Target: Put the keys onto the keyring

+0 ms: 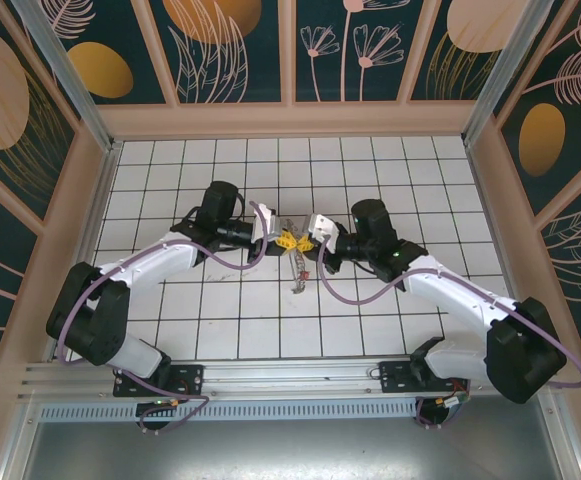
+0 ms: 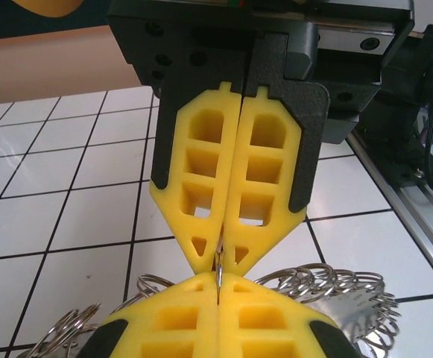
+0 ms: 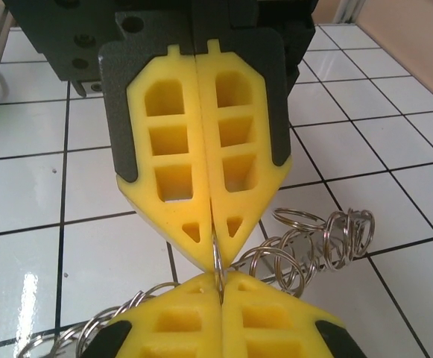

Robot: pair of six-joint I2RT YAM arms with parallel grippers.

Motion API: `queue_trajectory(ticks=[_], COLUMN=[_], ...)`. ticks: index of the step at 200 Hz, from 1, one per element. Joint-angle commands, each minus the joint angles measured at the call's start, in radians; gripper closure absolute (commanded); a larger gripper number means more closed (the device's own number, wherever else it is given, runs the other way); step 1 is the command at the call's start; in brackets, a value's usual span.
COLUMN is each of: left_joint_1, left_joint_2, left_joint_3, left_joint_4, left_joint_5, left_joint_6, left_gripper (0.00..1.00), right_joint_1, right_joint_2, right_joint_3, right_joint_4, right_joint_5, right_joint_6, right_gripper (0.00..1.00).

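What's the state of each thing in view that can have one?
Left fingers: shut on the keyring's thin wire.
Right fingers: shut on the same wire, tip to tip with the left fingers.
Keyring: pinched at both sets of fingers, small rings bunched along it; lifted or resting, can't tell.

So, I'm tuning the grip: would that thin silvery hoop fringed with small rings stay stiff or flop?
The thin silvery metal hoop looks like bare wire, so probably light and slightly springy. Its loose small rings would likely swing and bunch. Smooth metal may slip.
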Motion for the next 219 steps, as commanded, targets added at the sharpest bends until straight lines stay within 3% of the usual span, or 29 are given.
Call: queue_trajectory(ticks=[1, 29, 71, 102, 121, 130, 187, 219], left_joint_1=[-0.008, -0.008, -0.010, -0.017, -0.019, -0.019, -0.019, -0.017], left_joint_2=[0.000, 0.027, 0.057, 0.064, 0.064, 0.064, -0.006, -0.015], left_joint_3=[0.075, 0.121, 0.175, 0.192, 0.198, 0.200, 0.089, 0.076], left_joint_4=[-0.169, -0.277, -0.397, -0.431, -0.435, -0.433, -0.143, -0.088], left_joint_5=[-0.009, -0.047, -0.112, -0.134, -0.119, -0.101, 0.029, 0.119], left_joint_6=[0.126, 0.180, 0.244, 0.262, 0.265, 0.267, 0.094, 0.060], left_gripper=[0.91, 0.84, 0.85, 0.89, 1.00, 1.00, 1.00, 1.00], right_joint_1=[0.006, 0.021, 0.039, 0.049, 0.057, 0.060, 0.038, 0.007], right_joint_2=[0.011, 0.037, 0.059, 0.077, 0.087, 0.090, 0.046, -0.004], right_joint_3=[0.065, 0.106, 0.140, 0.174, 0.194, 0.199, 0.086, 0.003], right_joint_4=[-0.045, -0.101, -0.127, -0.160, -0.182, -0.190, -0.116, 0.000], right_joint_5=[0.027, 0.040, 0.069, 0.086, 0.096, 0.107, 0.083, 0.017], right_joint_6=[-0.040, -0.053, -0.049, -0.050, -0.052, -0.052, -0.036, 0.000], right_gripper=[1.00, 1.00, 1.00, 1.00, 1.00, 1.00, 0.87, 0.84])
